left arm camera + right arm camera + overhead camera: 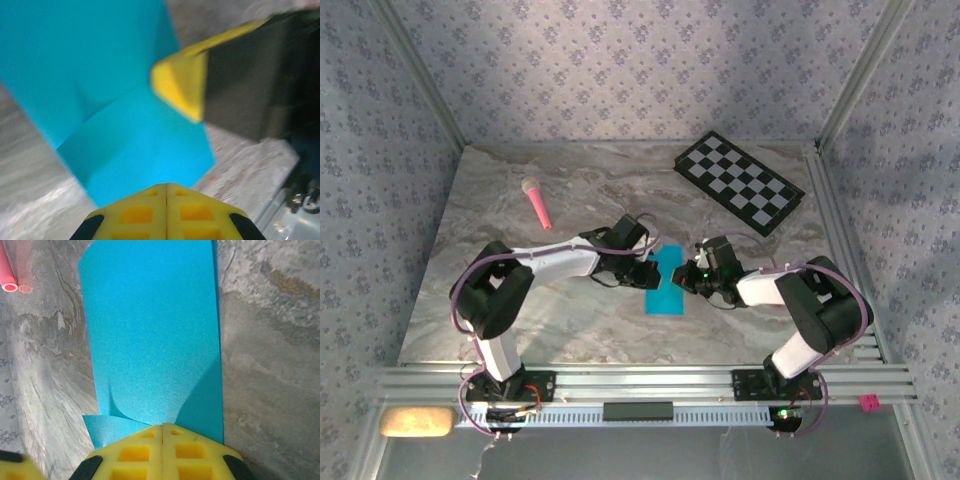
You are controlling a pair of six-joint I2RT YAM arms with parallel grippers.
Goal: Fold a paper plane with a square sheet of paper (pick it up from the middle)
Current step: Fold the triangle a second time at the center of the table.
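The cyan-blue square sheet of paper (667,298) lies as a narrow strip on the marble table between both arms. In the right wrist view, the upper layer of the sheet (150,330) curls up to my right gripper (163,426), which is shut on that edge; a lower layer shows at both sides. My left gripper (166,184) is shut, its tip resting over the creased sheet (135,145), with the sheet's edge most likely between the fingers. From above, the left gripper (653,272) and right gripper (686,278) face each other across the sheet. One yellow finger of the right gripper (180,90) hangs over the paper.
A pink stick (537,203) lies at the back left, its end also showing (9,265). The black-and-white checkerboard (740,182) sits at the back right. Patterned walls surround the table (455,249), and a metal rail runs along the near edge.
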